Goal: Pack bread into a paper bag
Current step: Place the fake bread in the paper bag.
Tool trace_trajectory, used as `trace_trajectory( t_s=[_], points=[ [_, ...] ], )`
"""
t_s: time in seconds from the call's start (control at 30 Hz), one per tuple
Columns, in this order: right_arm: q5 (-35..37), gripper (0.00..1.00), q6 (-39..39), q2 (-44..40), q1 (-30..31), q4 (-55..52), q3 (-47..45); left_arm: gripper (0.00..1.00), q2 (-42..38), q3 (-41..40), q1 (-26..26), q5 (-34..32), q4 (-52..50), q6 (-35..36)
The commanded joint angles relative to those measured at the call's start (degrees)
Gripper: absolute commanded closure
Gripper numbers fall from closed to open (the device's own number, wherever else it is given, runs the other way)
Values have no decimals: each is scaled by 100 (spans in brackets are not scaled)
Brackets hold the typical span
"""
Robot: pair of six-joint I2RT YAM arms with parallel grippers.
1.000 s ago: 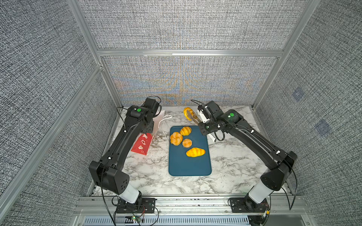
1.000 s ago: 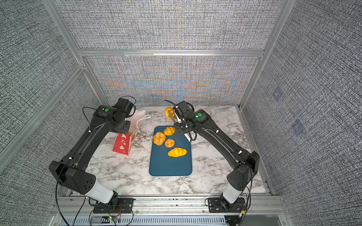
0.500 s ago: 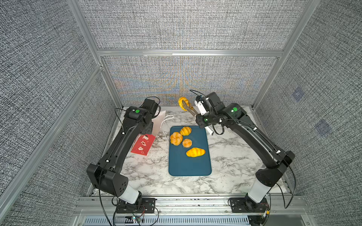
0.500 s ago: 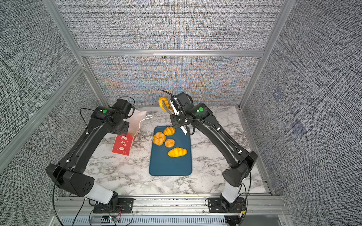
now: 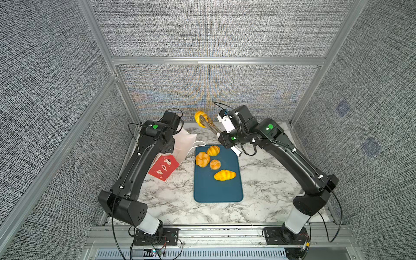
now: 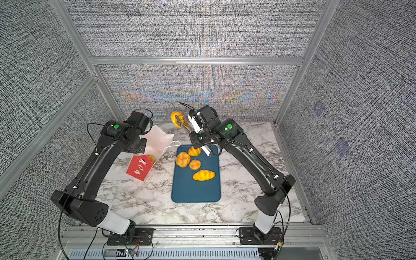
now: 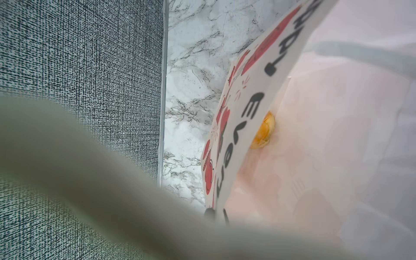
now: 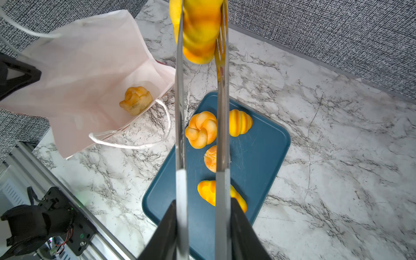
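- Since a second ago, the right arm has carried the croissant (image 5: 200,118) up from the far end of the tray (image 5: 218,189) and toward the paper bag (image 5: 183,143). The bag's white mouth now shows wider.
- The right gripper (image 8: 202,211) is squeezed partway closed on the handles of the tongs (image 8: 180,112). The tong tips pinch the croissant well above the table. Its long axis seems to run roughly along the blades, though its far end is cut off in the right wrist view.
- The left gripper (image 8: 22,74) is fully closed, and I judge it has the bag's far rim, holding the mouth open.
- What the next move turns on: the mouth lies below the croissant and off toward the left arm, tilted to face the tongs. I judge the croissant is not yet over the opening.
- One roll (image 8: 136,100) already lies inside the bag, and four more pastries (image 5: 202,159) sit on the tray.
- The white cord handle (image 8: 135,144) loops out from the near rim toward the tray and could snag the tips on a low approach.
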Motion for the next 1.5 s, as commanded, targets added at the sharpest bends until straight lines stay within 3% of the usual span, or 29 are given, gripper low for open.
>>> trace_trajectory(
  t_s=[0.0, 0.7, 1.47],
  points=[
    [-178, 66, 37, -91, 77, 206, 63, 98, 16, 132, -15, -53, -100, -63],
    [-408, 66, 230, 25, 882, 267, 197, 98, 176, 430, -23, -70, -172, -45],
    [-197, 66, 126, 23, 963, 26, 288, 98, 314, 508, -23, -48, -83, 40]
  ],
)
